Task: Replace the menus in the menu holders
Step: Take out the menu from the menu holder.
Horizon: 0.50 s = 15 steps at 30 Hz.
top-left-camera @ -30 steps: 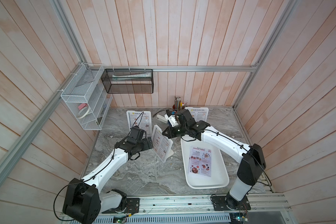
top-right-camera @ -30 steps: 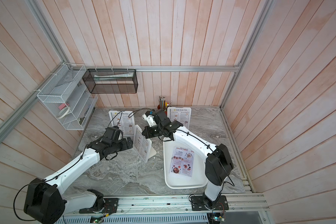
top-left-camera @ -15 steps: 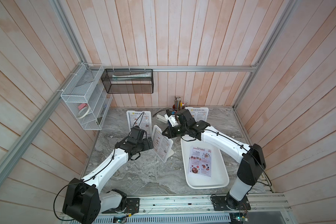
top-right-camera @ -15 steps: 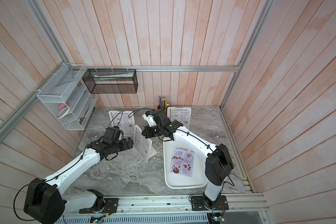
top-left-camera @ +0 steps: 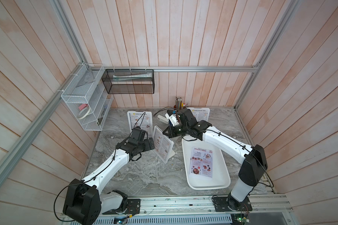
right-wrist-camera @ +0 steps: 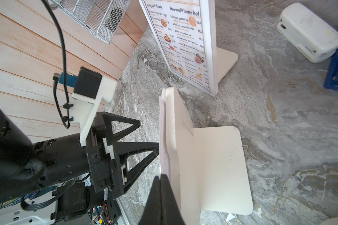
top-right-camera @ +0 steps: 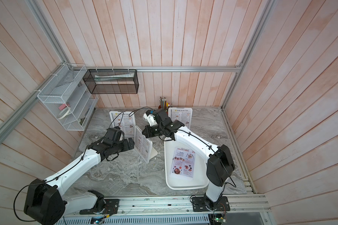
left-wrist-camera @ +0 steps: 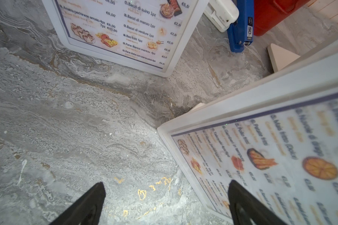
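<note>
Bench state, both top views and both wrist views.

- The surface point(top-left-camera: 137, 175) is grey marble, and we count three menu holders standing on it.
- The far-left menu holder point(top-left-camera: 146, 121) and the far-right menu holder point(top-left-camera: 202, 115) stand by the far wall. Each shows a sheet headed DIM SUM INN.
- The middle menu holder point(top-left-camera: 163, 145) stands between the two arms and nearer than the other two. It rests on its flat foot point(right-wrist-camera: 219, 165) with its face turned left. It carries a white menu point(left-wrist-camera: 271, 165) with food photos and a dark border. We cannot read its heading.
- The left fingers point(left-wrist-camera: 90, 204) are wide apart. One is over bare surface and the other is in front of the middle menu holder's face. In the right wrist view one tip reaches that face, but we cannot resolve whether it touches.
- The right fingers point(right-wrist-camera: 160, 194) are pressed together, with their tips at the top edge of the middle menu holder, at the slot. We cannot tell whether a sheet is pinched between them.
- The white tray point(top-left-camera: 220, 171) sits near and to the right. A SPECIAL MENU sheet point(top-left-camera: 201, 163) lies flat in it.
- A blue stapler point(left-wrist-camera: 240, 29) and a white hole punch point(right-wrist-camera: 308, 41) lie on the surface between the two far holders.
</note>
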Each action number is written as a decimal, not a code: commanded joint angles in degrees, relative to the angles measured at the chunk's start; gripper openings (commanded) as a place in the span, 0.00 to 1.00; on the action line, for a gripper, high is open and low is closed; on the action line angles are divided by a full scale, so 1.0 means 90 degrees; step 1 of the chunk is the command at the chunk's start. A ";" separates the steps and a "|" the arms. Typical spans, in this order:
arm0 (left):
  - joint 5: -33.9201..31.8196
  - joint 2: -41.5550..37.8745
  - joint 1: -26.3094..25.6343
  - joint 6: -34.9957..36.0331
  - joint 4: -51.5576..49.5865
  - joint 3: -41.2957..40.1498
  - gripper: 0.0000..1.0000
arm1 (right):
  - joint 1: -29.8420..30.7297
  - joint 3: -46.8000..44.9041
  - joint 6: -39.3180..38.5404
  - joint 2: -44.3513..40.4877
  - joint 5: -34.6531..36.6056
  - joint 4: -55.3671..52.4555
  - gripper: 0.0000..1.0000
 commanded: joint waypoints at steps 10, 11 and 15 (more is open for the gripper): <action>-0.0218 -0.0086 -0.0038 0.0024 -0.0075 0.0231 1.00 | -0.0028 0.0598 -0.0101 -0.0403 0.0197 -0.0191 0.00; -0.0251 -0.0107 -0.0039 0.0024 -0.0089 0.0245 1.00 | -0.0048 0.0660 -0.0117 -0.0435 0.0192 -0.0232 0.00; -0.0375 -0.0159 -0.0036 0.0104 -0.0206 0.0343 1.00 | -0.0124 0.0969 -0.0247 -0.0584 0.0224 -0.0490 0.00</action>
